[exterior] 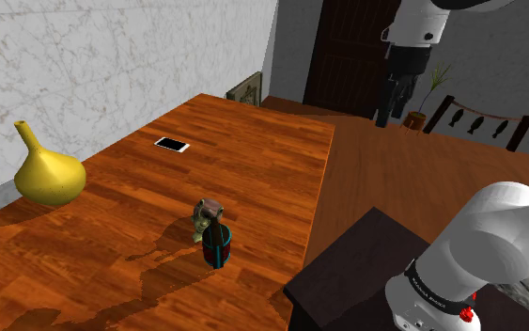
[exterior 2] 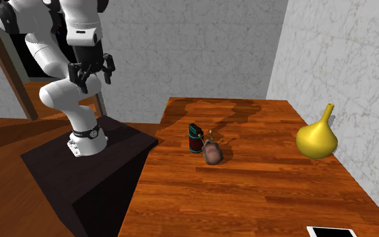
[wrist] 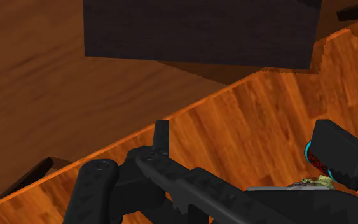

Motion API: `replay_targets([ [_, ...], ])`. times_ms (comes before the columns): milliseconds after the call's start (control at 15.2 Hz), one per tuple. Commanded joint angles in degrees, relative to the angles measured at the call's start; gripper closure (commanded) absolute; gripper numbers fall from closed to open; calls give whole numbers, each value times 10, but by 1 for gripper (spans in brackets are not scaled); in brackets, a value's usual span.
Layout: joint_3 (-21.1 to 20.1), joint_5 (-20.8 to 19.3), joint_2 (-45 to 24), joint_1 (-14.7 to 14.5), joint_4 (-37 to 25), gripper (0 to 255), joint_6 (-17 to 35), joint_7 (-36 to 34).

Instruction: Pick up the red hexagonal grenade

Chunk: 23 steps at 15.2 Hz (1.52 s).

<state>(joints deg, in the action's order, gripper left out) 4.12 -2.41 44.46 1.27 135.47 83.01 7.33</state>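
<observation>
The grenade is a small dark red cylinder with cyan bands, standing upright on the wooden table near the edge that faces the stand. In the second exterior view the grenade stands at the table's far-left part. My gripper hangs high in the air, off the table and well away from the grenade, with its fingers apart and nothing between them. The second exterior view has the gripper above the stand. In the wrist view a sliver of the grenade peeks out beside one finger.
A lumpy greenish-brown object touches the grenade. A yellow long-necked vase and a phone lie farther along the table. The dark stand sits beside the table edge. A chair and a dark door stand behind.
</observation>
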Motion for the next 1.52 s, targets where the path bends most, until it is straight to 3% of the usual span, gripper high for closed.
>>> replay_targets([
  [0,0,0,0,0,0,0,0,0],
  [726,-114,90,-68,-37,79,0,170,-146],
  [1452,-227,126,-244,-60,57,0,354,-289],
])
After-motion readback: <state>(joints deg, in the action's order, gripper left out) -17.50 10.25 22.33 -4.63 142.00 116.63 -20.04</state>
